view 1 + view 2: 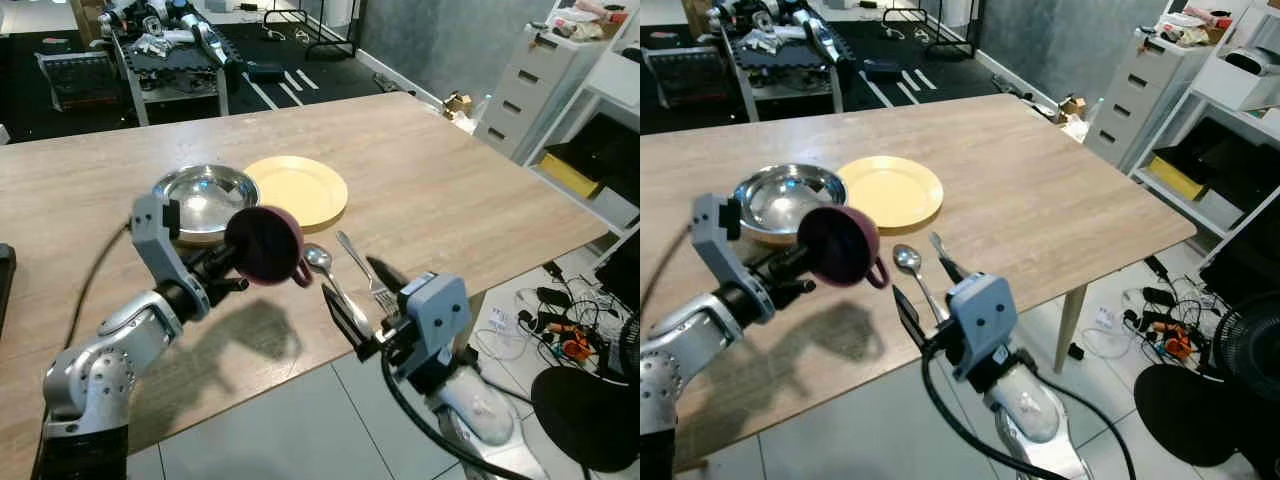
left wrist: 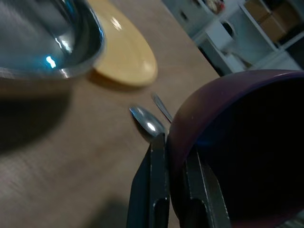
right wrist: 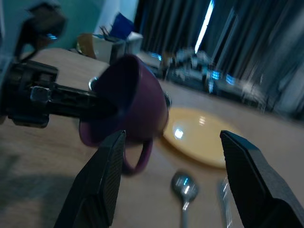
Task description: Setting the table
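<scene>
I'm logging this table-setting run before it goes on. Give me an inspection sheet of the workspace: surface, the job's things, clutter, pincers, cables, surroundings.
Surface: wooden table, bare around the setting.
Job's things: steel bowl beside and touching the yellow plate; spoon and fork lie near the table's front edge; purple mug held in the air, tipped sideways.
Clutter: a black object on the table at far left.
Pincers: left pincer shut on the mug's rim; right pincer open, empty, at the front edge.
Cables: tangle on the floor at right.
Surroundings: white drawer unit, equipment cart behind.
</scene>
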Robot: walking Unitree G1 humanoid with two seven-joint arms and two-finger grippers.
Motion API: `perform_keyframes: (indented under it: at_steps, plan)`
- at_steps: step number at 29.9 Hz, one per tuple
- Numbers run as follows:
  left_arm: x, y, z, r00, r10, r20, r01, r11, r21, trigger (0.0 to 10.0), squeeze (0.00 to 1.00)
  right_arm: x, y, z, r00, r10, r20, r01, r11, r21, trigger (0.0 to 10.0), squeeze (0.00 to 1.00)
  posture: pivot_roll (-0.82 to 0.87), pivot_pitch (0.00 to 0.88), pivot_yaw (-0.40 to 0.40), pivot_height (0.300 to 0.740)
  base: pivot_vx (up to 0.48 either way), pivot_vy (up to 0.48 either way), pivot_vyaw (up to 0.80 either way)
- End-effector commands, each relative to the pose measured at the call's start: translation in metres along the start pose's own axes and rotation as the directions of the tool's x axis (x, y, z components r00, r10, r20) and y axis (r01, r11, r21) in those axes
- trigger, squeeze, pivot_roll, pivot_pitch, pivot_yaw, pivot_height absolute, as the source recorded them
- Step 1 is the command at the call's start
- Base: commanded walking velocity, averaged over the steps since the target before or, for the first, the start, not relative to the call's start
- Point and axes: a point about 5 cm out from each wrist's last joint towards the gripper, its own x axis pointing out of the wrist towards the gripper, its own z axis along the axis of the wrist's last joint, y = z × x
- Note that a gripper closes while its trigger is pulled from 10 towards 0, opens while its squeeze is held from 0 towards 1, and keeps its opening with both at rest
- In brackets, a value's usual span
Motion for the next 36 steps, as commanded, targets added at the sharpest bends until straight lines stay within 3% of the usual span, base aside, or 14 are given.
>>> perform_keyframes:
  at_steps: [1,9,13,18,26,27,28,31,32,36]
  plan:
    - [-0.002,-0.013,0.012,0.998,-0.059,0.012,0.059,0.998,-0.033,10.0,0.0,-0.001,0.006,0.003,0.999,0.04,0.029,-0.037,0.996,-0.079,10.0,0.0,0.1,0.115,0.031,0.74,0.0,0.0,0.0]
    - [-0.004,-0.013,0.022,0.998,-0.056,0.024,0.057,0.997,-0.047,10.0,0.0,-0.007,0.016,-0.004,0.992,0.12,0.023,-0.115,0.98,-0.162,10.0,0.0,0.1,0.103,0.05,0.74,0.0,0.0,0.0]
    - [-0.005,-0.017,0.021,0.997,-0.079,-0.026,0.076,0.994,-0.08,10.0,0.0,-0.008,0.019,-0.006,0.988,0.152,0.029,-0.141,0.959,-0.247,10.0,0.0,0.1,0.101,0.062,0.74,0.0,0.0,0.0]
    - [-0.001,-0.028,0.01,0.992,-0.11,-0.07,0.101,0.987,-0.122,10.0,0.0,-0.003,0.019,-0.009,0.993,0.107,0.052,-0.082,0.933,-0.352,10.0,0.0,0.11,0.105,0.06,0.74,0.0,0.0,0.0]
    - [0.009,-0.039,-0.002,0.984,-0.14,-0.114,0.122,0.981,-0.153,10.0,0.0,0.0,0.012,-0.011,0.997,0.03,0.074,0.003,0.912,-0.409,10.0,0.0,0.1,0.112,0.07,0.74,0.0,0.0,0.0]
    - [0.009,-0.039,-0.002,0.983,-0.141,-0.118,0.122,0.98,-0.154,10.0,0.0,0.0,0.011,-0.011,0.997,0.022,0.075,0.011,0.911,-0.412,5.2,0.0,0.09,0.112,0.073,0.74,0.0,0.0,0.0]
    - [0.009,-0.039,-0.002,0.982,-0.143,-0.122,0.123,0.98,-0.155,10.0,0.0,-0.001,0.011,-0.011,0.997,0.017,0.075,0.016,0.91,-0.414,2.8,0.0,0.09,0.113,0.074,0.74,0.0,0.0,0.0]
    - [0.008,-0.039,-0.001,0.982,-0.143,-0.125,0.123,0.98,-0.156,10.0,0.0,-0.001,0.01,-0.011,0.997,0.013,0.076,0.02,0.909,-0.416,2.8,0.0,0.09,0.113,0.074,0.74,0.0,0.0,0.0]
    - [0.008,-0.039,-0.001,0.982,-0.142,-0.127,0.121,0.98,-0.156,10.0,0.0,-0.001,0.01,-0.012,0.997,0.007,0.076,0.025,0.908,-0.418,0.0,0.0,0.09,0.114,0.077,0.74,0.0,0.0,0.0]
    - [0.007,-0.038,-0.001,0.982,-0.135,-0.132,0.114,0.981,-0.157,10.0,0.0,-0.003,0.009,-0.013,0.997,-0.007,0.077,0.039,0.907,-0.419,0.0,0.0,0.09,0.114,0.08,0.74,0.0,0.0,0.0]
